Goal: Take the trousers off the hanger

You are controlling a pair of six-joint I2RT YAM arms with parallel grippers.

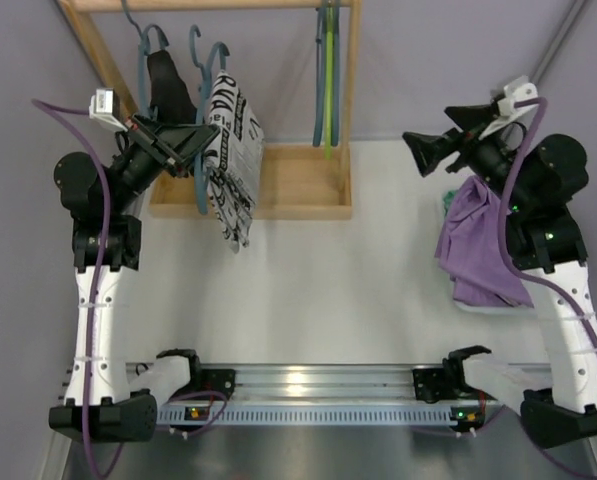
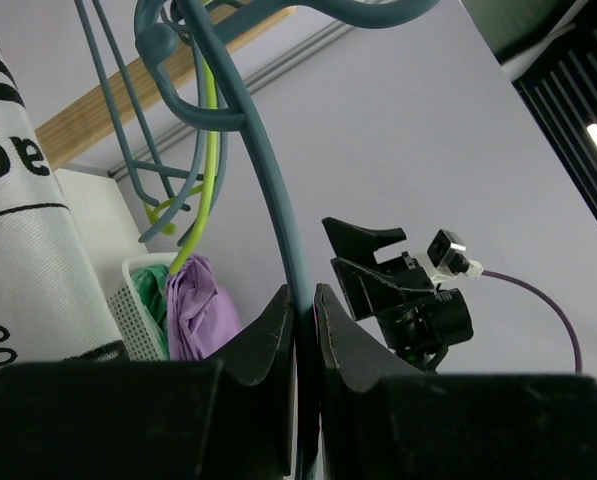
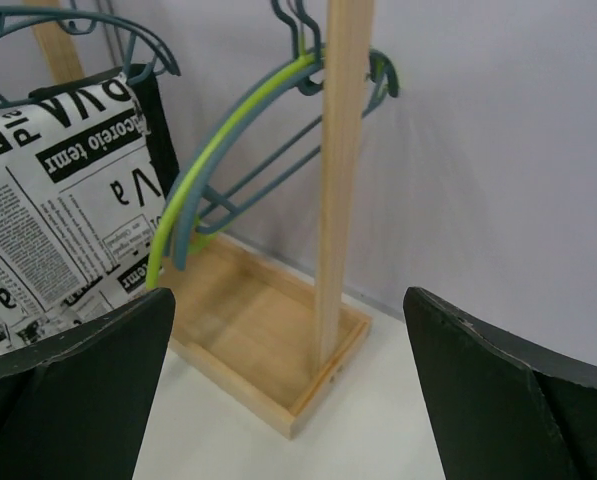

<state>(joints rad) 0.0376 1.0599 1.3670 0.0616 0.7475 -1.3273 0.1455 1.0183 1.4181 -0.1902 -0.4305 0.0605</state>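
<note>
The white trousers with black print [image 1: 233,160] hang on a blue hanger [image 1: 200,190] on the wooden rack; they also show in the left wrist view [image 2: 23,230] and the right wrist view [image 3: 48,200]. My left gripper [image 1: 200,150] is shut on that hanger's blue rod [image 2: 296,270]. The black trousers [image 1: 168,88] hang on another hanger behind it. The purple trousers [image 1: 478,245] lie heaped at the right, under my right arm, and show in the left wrist view [image 2: 200,315]. My right gripper [image 1: 423,152] is open and empty and faces the rack [image 3: 288,300].
The wooden rack has a tray base [image 1: 293,185] and an upright post [image 3: 340,170]. Empty blue and green hangers [image 1: 326,90] hang at its right end. A white basket [image 2: 133,310] holds green cloth [image 2: 156,295] and the purple trousers.
</note>
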